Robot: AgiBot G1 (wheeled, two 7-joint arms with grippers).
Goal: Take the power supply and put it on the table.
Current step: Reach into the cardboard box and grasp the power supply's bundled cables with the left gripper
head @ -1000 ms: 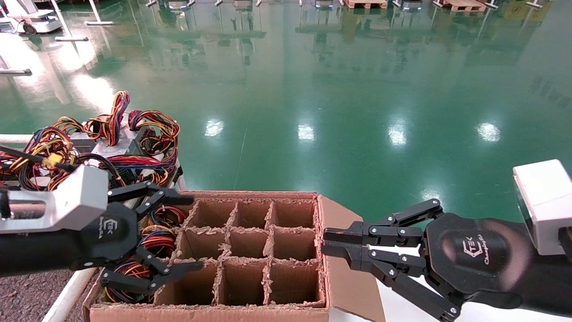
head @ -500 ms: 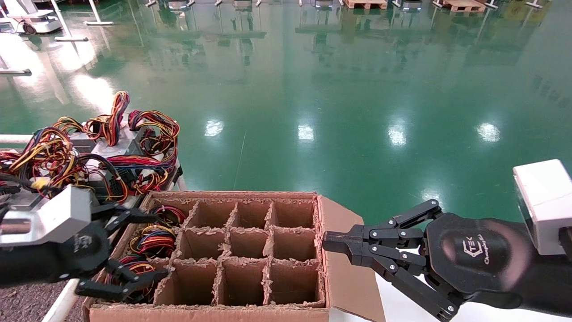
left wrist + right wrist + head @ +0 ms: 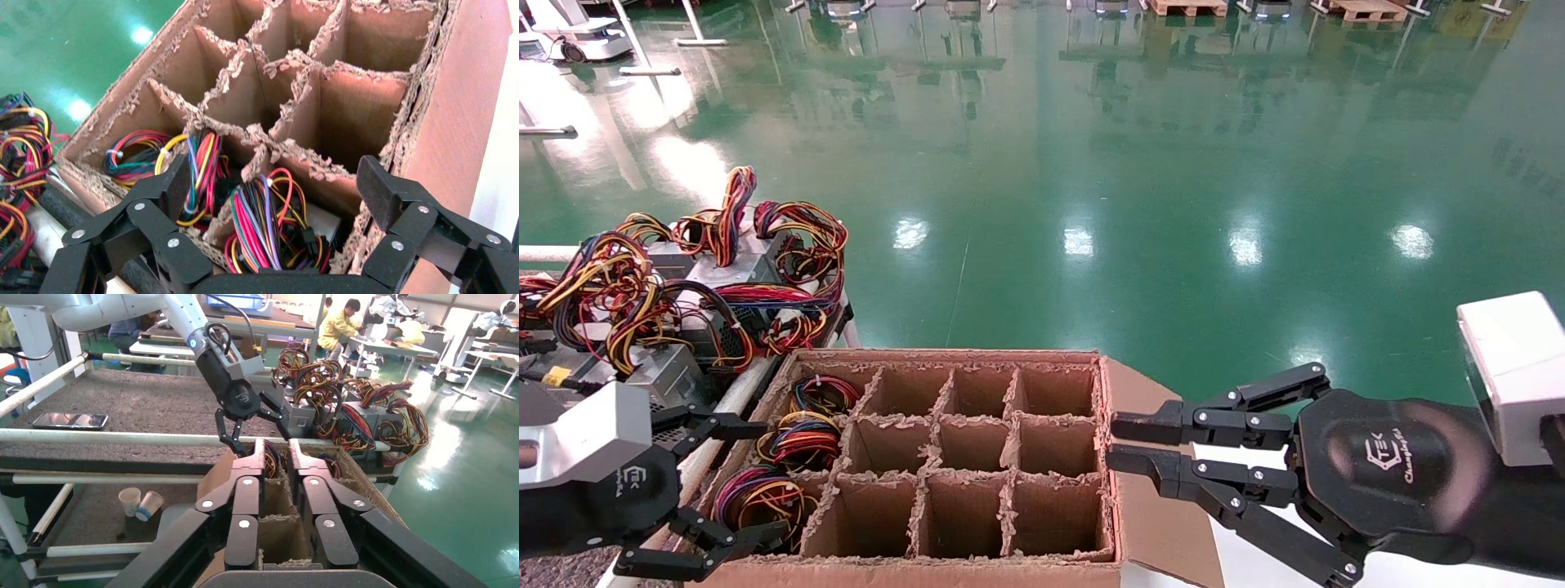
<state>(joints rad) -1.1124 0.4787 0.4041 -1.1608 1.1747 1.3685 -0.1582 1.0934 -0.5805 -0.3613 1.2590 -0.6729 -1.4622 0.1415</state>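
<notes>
Jaws on your left gripper (image 3: 703,490) stand wide apart and hold nothing. It hangs over the near left corner of the cardboard box (image 3: 1042,357), just above the near cell of the left column. The left wrist view explains that spread: the fingers (image 3: 160,202) straddle a power supply (image 3: 263,229) standing in that cell with its wire bundle upward, so you are likely lined up to come down around it.

Two more units fill the other cells along the box's left wall; the remaining cells look empty. The dividers are torn and close to the wires, so expect a snag on the way in.

Your right gripper (image 3: 1128,445) has its jaws nearly together in the air above the box's right wall.

Your table (image 3: 134,407) lies beyond the box's left wall, with several supplies already at its far edge.
</notes>
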